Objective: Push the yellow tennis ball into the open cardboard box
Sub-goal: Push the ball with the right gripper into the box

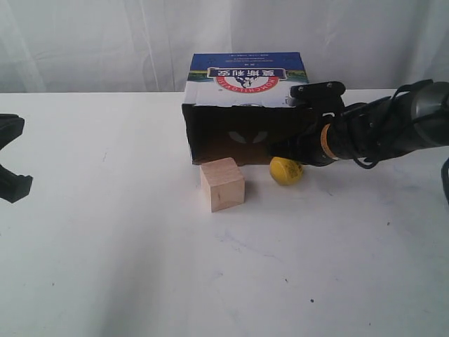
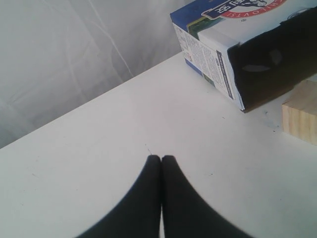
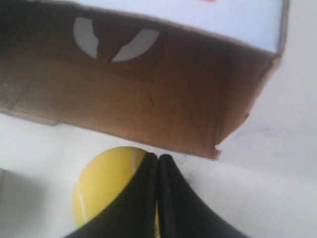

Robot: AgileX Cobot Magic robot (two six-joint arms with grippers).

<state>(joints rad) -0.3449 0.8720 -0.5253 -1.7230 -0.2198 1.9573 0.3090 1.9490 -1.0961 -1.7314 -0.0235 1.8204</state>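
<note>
Light and free-rolling by the look of it, the yellow tennis ball (image 1: 285, 170) wants only a soft nudge toward the open cardboard box (image 1: 238, 133) from the right fingers (image 3: 141, 203), pressed together

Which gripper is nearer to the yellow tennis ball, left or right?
The right. The right gripper sits just beside the yellow tennis ball; the left gripper is far off to the left.

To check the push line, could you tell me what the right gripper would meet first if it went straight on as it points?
Probably the dark brown inside of the open cardboard box: the shut right gripper aims into its mouth, with the small yellow tennis ball beside it. Depth is unclear.
</note>
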